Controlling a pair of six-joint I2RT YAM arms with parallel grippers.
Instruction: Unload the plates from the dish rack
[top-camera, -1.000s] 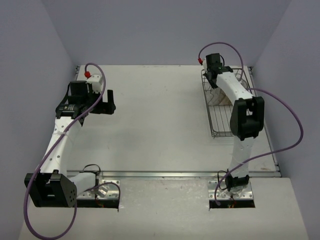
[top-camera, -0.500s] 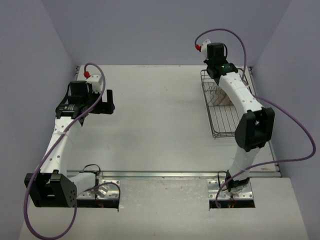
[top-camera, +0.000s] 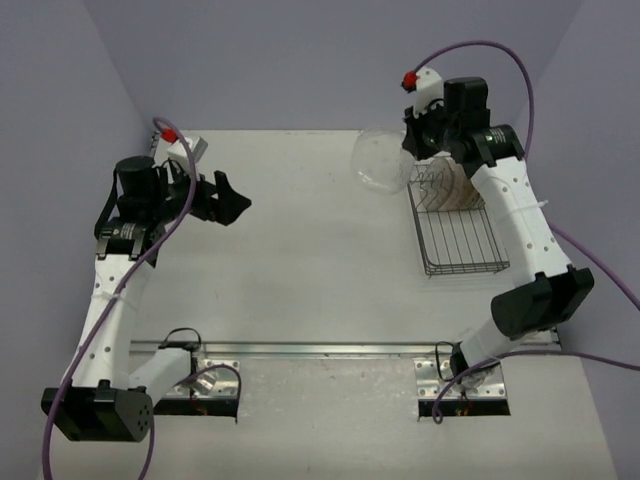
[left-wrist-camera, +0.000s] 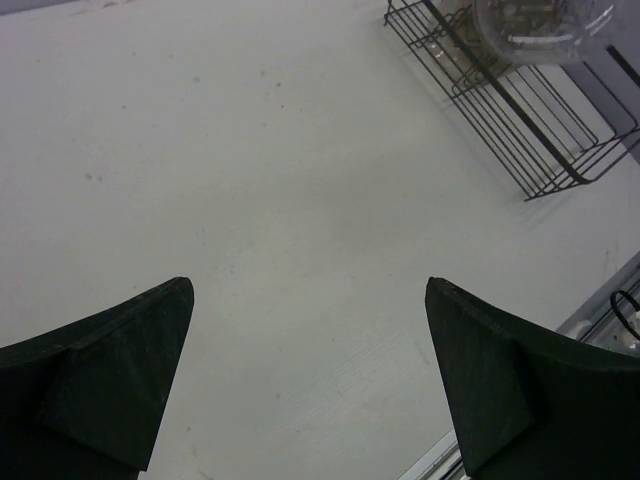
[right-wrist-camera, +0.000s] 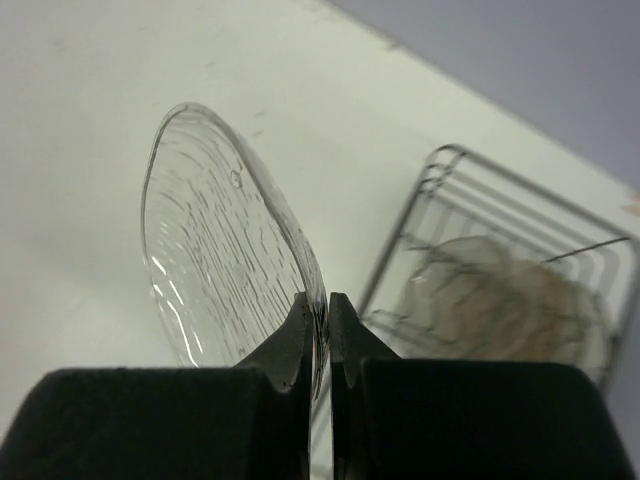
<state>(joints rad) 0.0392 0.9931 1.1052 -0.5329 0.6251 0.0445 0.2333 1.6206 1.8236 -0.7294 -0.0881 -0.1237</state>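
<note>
R tool is clamped on the rim of one clear plate. In the R wrist cam I see both fingers pinching its edge, w/ the plate standing on edge and its ribbed face catching light. From the top cam that plate hangs in the air just left of the dish rack, outside the wire, above the tabletop. The R tool sits over the rack's far-left corner. Rack is on the far-right part of the tabletop, long side running front to back.

Other plates stand in the rack's far end, grey-brown tint; can't count them. R wrist cam shows them blurred behind the wire.

L tool has its jaws spread wide, bare tabletop showing between them. In the top cam it hovers over the far-left part, well apart from the rack. L wrist cam catches the rack and the held plate at top right.
</note>
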